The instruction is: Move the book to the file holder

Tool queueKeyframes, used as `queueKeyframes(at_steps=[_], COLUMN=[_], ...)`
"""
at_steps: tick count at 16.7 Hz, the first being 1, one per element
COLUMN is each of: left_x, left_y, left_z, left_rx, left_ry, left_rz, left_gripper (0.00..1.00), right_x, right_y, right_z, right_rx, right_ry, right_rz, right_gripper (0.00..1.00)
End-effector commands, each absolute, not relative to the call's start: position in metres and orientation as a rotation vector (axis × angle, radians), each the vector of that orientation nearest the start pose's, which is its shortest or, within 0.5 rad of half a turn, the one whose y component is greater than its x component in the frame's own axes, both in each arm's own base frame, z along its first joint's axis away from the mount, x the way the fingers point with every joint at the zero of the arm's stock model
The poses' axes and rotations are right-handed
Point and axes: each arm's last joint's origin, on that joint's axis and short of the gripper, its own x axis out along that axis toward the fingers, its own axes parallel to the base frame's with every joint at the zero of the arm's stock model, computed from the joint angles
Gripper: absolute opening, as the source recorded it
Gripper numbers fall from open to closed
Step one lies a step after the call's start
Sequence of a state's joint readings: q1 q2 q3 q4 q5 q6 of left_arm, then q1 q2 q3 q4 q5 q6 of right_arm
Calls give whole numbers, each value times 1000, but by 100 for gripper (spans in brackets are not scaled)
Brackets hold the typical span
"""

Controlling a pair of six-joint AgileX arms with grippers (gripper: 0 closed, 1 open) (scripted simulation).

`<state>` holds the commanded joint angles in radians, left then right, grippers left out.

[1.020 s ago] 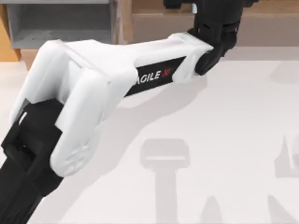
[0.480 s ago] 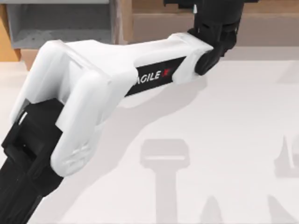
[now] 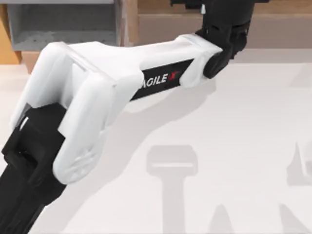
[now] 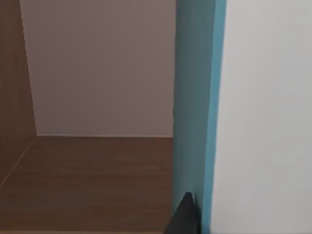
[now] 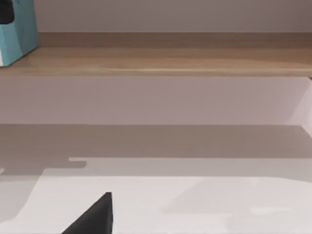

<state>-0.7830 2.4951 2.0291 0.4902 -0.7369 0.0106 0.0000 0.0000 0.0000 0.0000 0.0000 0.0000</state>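
Left gripper [image 3: 229, 19], reached to 1 o'clock over the shelf [image 3: 273, 27], is seen clamped on the book [image 4: 195, 112]. The holder [image 3: 63, 24] at 11 o'clock is not yet reached; lifting is probably needed next.

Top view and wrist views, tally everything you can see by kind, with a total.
Book: 1
File holder: 1
Wooden shelf: 1
Robot arm: 1
Table: 1
Total: 5

"AGILE X" on left arm [image 3: 122, 68]
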Motion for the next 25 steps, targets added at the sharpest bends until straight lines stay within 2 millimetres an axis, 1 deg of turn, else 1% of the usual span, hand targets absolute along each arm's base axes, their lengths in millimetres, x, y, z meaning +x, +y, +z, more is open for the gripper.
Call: queueKeyframes(at_steps=[5,9,13,15,20,25], left_x=[424,424,425,423,403,369], left_y=[-385,-385,-385,-384,-373,-349], left_z=[206,220,217,220,235,244], left_rx=[-13,-13,-8,1,127,353], left_ry=[-13,-12,-9,-10,3,26], left_rz=[-21,-21,-20,-27,-85,-175], left_gripper=[0,0,0,0,0,0], right_x=[106,106,106,106,106,106], right_y=[-1,-1,-1,-1,-1,-1], right_z=[160,160,160,160,160,160], right_rx=[0,0,0,0,0,0], right_ry=[0,0,0,0,0,0], right_rz=[0,0,0,0,0,0], right_gripper=[100,100,100,100,100,100])
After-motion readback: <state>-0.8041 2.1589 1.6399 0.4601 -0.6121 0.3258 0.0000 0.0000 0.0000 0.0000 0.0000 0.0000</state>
